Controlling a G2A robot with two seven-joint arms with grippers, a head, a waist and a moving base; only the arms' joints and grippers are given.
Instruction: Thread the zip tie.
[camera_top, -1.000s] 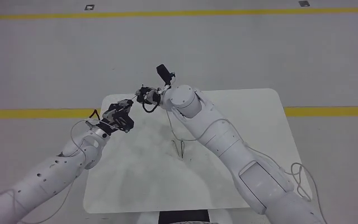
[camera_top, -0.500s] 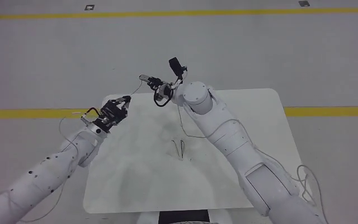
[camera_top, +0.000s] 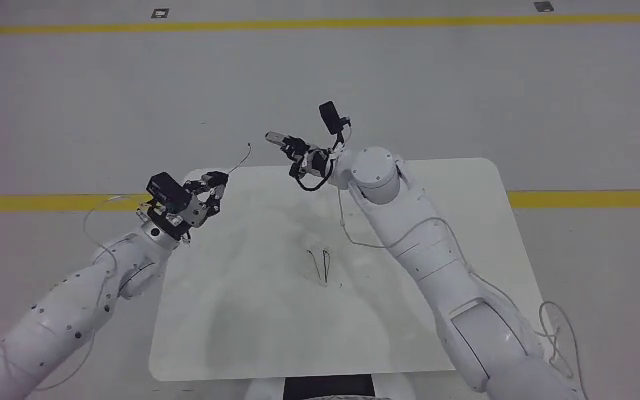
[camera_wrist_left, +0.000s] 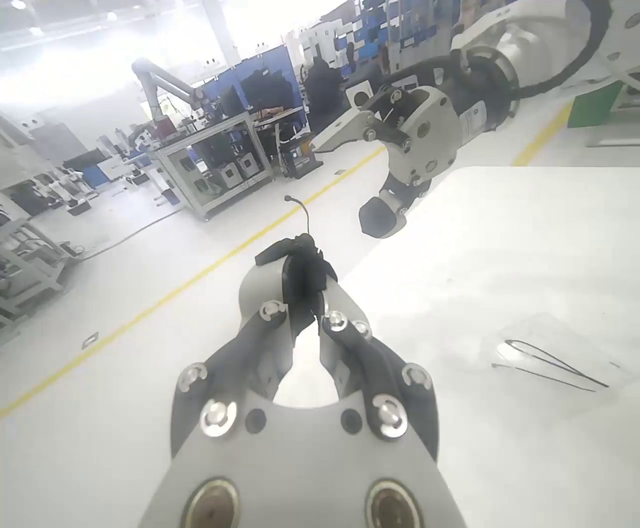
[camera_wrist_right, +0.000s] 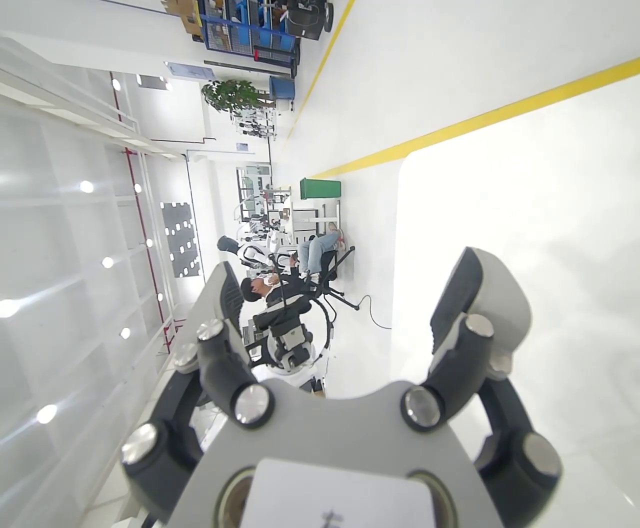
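Left gripper (camera_top: 214, 182) hangs over the far left corner of the table (camera_top: 450, 300), jaws clenched on a thin black zip tie (camera_wrist_left: 305, 220). The tie's free end pokes out past the fingertips, bent slightly at the tip. Right gripper (camera_top: 277, 138) hangs just beyond the table's far edge, near the tie's end but not touching it, jaws spread wide and holding nothing. Spare ties (camera_top: 322, 265) lie flat mid-table.

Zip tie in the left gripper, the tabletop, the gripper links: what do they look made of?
The zip tie: thin black strand holding a slight curve, probably flexible plastic. The tabletop: white, smooth, faintly glossy; laminate or painted board, can't tell which. The left gripper: matte grey links, likely metal, with bright screw heads.
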